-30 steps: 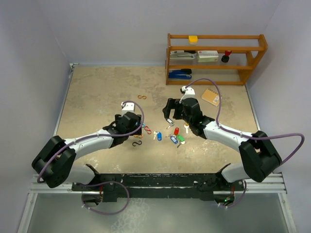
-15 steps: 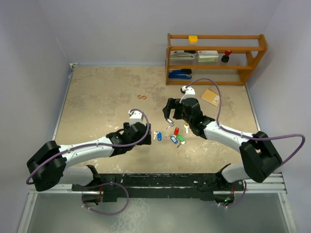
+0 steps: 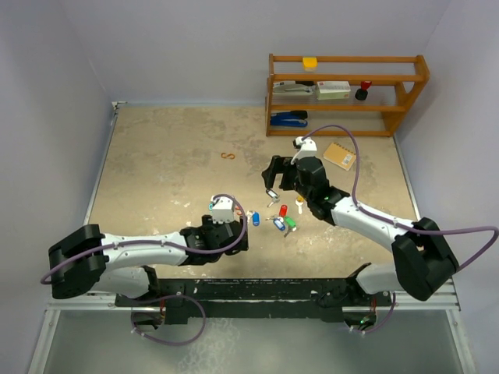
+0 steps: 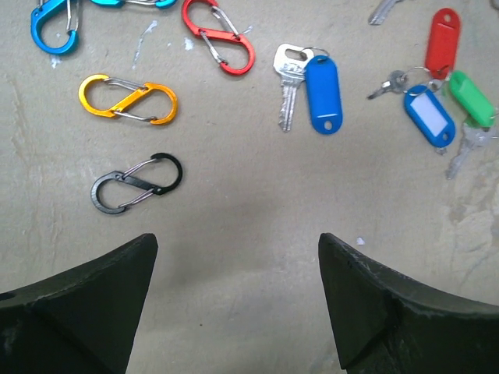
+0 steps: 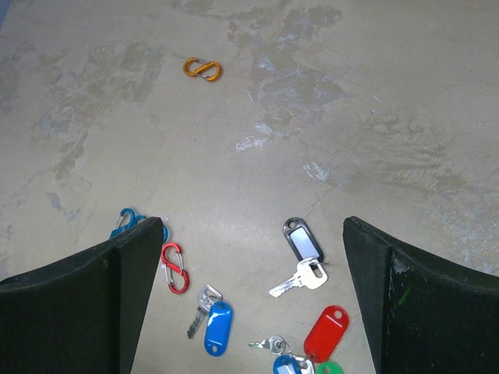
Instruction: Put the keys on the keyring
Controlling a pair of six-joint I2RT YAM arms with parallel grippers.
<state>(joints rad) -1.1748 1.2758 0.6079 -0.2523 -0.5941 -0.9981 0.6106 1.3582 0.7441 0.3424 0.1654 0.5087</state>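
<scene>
Counting keys: we make out six lying loose on the table [image 4: 257, 195]. The blue-tag key [image 4: 322, 93] is upper middle of the left wrist view. The red-tag key [image 4: 443, 43], green-tag key [image 4: 472, 97] and blue-and-white-tag key [image 4: 430, 115] are bunched at the upper right. The black-tag key [image 5: 300, 241] shows low and centre in the right wrist view.

Bunch: those three tags touch or overlap, and honestly we can't tell if any share a ring.

Ring question: we can't pick out one shared keyring anywhere in these shots.

Clips: the black clip [image 4: 136, 183], orange clip [image 4: 129, 99], red clip [image 4: 218, 35] and blue clip [image 4: 53, 23] sit in the upper left of the left wrist view. None of them has a key hooked on.

Left side: our left claw [image 4: 236, 238] is spread wide with nothing between its fingers. It hangs over bare table just below the black clip and the blue-tag key.

Right side: our right claw [image 5: 249, 226] is spread too and empty. In its own view the black-tag key sits between the fingers, untouched.

Done: nothing yet, as far as we can see.

Left to do: pretty much everything, we reckon. That means picking up a key, finding whatever counts as the ring, threading it on, and repeating for the rest.
</scene>
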